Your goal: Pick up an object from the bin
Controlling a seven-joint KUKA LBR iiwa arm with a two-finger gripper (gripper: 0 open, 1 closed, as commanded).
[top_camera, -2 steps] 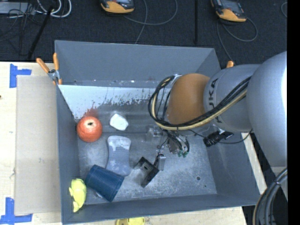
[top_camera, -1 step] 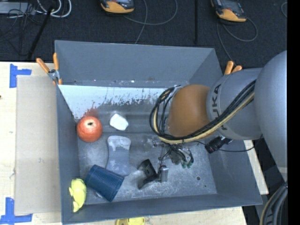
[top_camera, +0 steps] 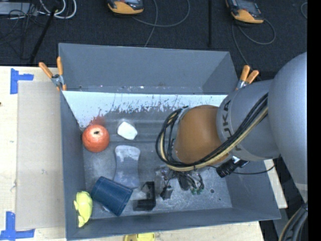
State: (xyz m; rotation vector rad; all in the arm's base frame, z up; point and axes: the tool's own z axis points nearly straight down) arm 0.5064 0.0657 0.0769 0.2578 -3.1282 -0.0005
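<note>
1. At the claw: down low over the floor of the grey bin, toward the near wall and a little right of the middle, tucked beneath the orange wrist cover and the looped cables.
2. Cannot tell whether released, clenched or grasping: too dark there, and crowded by cover and cables.
3. Just left of the claw: a small black angular piece, lying flat on the floor by the near wall. Nearest of the bin's things to the claw; touching it or apart, cannot tell.
4. Further left, near that black piece: a dark blue cup, tipped on its side.
5. Above the cup, well left of the claw: a clear see-through piece, pale against the floor.
6. Toward the far wall: a white lump, and near it on the left a red apple-like ball, the two apart.
7. In the near-left corner, farthest from the claw: a yellow thing, just beside the blue cup and against the left wall.
</note>
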